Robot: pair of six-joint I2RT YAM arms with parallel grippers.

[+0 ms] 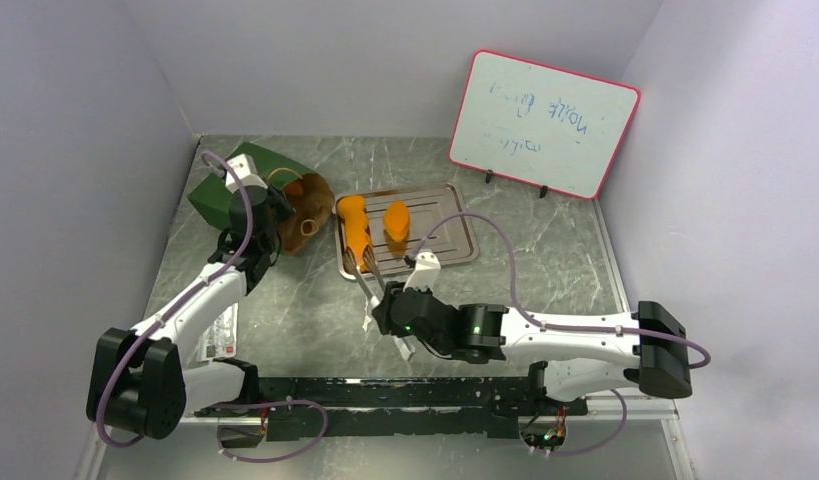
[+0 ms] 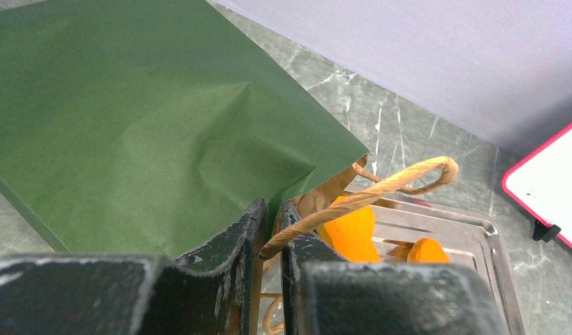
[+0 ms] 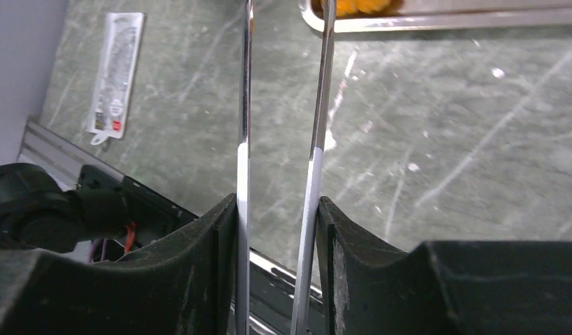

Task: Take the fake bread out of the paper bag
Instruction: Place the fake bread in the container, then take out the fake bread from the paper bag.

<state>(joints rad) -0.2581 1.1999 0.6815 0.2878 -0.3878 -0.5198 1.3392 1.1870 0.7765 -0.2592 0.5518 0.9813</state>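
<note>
Your right gripper [image 1: 377, 298] sits near the middle of the table [image 1: 285, 310], its fingers [image 3: 220, 230] closed on the handle end of a pair of metal tongs [image 3: 244, 105]. The wrist view shows both steel arms pinched between the pads but not pressed together, with a gap between them. The tongs reach away from you, and their tips lie at the near left corner of the tray [image 1: 455, 250], close to the near end of the long loaf [image 1: 355, 228]. To the near left, a printed card [image 1: 220, 335] lies flat beside your left arm. On the tray, the long loaf lies along the left side and a shorter roll [image 1: 397, 218] sits just to its right, apart from it. Both are out of the bag. Further left and back, your left gripper [image 1: 275, 215] is at the mouth of the paper bag [image 1: 220, 185]. Its fingers [image 2: 248, 230] are nearly together, clamped on the green rim, and a tan cord handle [image 2: 380, 188] loops out past them. The bag lies on its side with its mouth towards the tray, and an orange-brown piece of bread [image 1: 297, 188] shows inside the opening. At the far right, a whiteboard [image 1: 540, 125] leans against the wall.
</note>
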